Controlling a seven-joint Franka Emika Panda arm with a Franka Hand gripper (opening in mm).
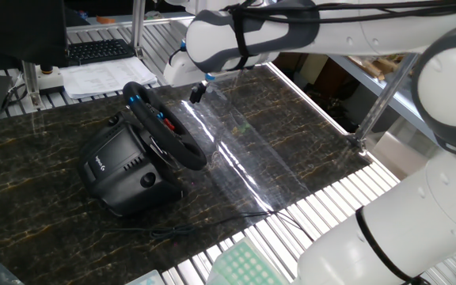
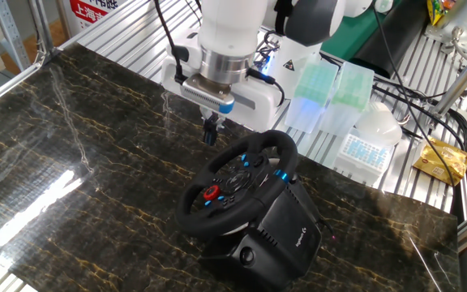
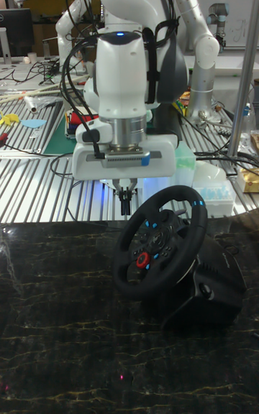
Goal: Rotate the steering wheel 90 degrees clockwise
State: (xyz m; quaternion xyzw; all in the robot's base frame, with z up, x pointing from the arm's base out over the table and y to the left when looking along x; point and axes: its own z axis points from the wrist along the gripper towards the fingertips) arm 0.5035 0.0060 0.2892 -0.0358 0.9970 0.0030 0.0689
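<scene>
The steering wheel (image 1: 169, 133) (image 2: 235, 182) (image 3: 155, 244) is a black round rim with blue marks and a red hub button. It sits tilted on a bulky black housing (image 1: 121, 168) (image 2: 286, 233) on the dark marble table. My gripper (image 1: 197, 93) (image 2: 210, 134) (image 3: 125, 205) points down, hovering just beside the wheel's upper rim on the side toward the arm's base. It is well above the tabletop and apart from the rim. Its black fingers are pressed together with nothing between them.
A thin cable (image 1: 212, 220) runs from the housing across the table. A keyboard (image 1: 97, 50) and papers (image 1: 101, 77) lie past one edge. Translucent tip boxes (image 2: 323, 89) and a yellow packet (image 2: 443, 161) sit on the aluminium frame behind the wheel.
</scene>
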